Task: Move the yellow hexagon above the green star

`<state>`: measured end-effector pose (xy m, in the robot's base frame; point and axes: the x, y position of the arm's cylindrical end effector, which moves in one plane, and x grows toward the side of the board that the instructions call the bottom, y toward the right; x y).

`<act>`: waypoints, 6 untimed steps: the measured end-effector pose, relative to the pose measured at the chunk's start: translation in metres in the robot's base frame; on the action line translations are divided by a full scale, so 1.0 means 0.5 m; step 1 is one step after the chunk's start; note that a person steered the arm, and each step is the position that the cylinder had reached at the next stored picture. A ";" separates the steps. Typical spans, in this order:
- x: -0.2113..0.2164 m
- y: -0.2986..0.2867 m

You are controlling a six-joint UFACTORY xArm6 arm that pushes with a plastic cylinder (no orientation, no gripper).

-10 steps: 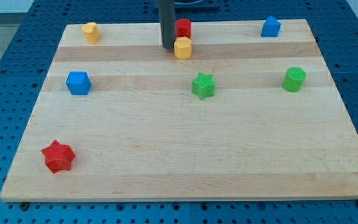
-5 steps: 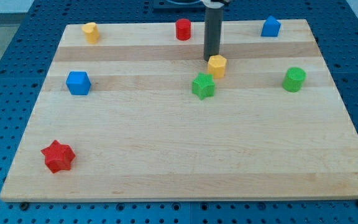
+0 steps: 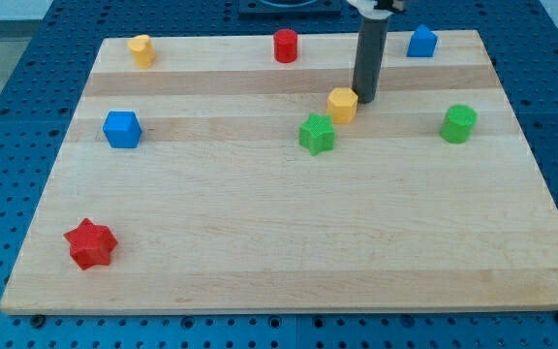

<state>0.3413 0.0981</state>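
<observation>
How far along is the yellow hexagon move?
Mostly done: the yellow hexagon sits just above the green star, offset slightly to the view's right. In hand: my tip is right beside the hexagon on its right; contact is unclear. Left: maybe a small leftward nudge to centre it over the star.

1. The tip (image 3: 365, 99) stands just right of the yellow hexagon (image 3: 342, 104), blocking that side.
2. The green star (image 3: 317, 134) crowds the hexagon's lower left.
3. Open board lies between the hexagon and the red cylinder (image 3: 286, 46) at the view's top.
4. The green cylinder (image 3: 458, 123) stands well apart, rightward.
</observation>
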 end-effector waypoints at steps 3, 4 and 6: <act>0.025 -0.067; 0.027 -0.117; 0.057 -0.203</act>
